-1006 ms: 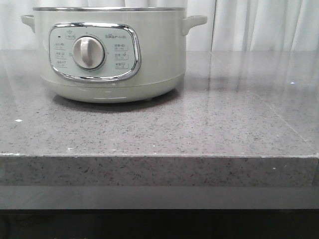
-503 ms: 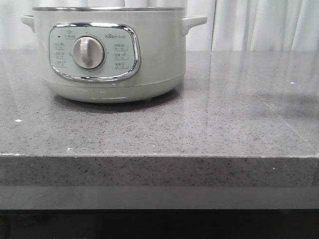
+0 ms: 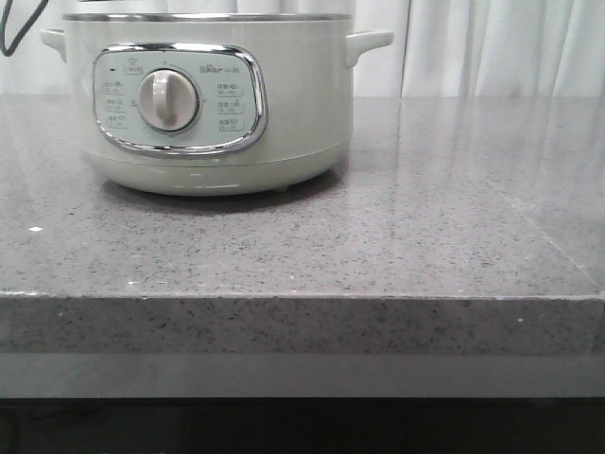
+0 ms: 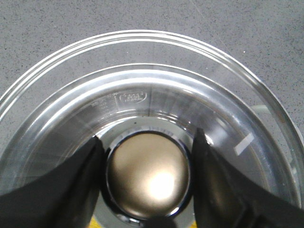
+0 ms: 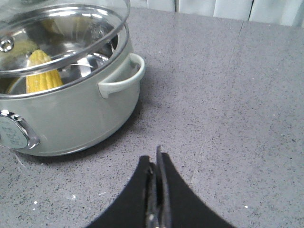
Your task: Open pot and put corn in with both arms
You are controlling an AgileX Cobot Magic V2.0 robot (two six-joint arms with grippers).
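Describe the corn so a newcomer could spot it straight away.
Start at the large pale grey-green pot on the speckled grey countertop. Look inside, under the glass lid raised over its rim: the corn is in there, seen through the glass. It is the only bright yellow, kernel-ridged thing among steel and glass.

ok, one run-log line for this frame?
corn: inside pot | lid: tilted above pot rim | left gripper: shut on lid knob | right gripper: shut, empty, over counter
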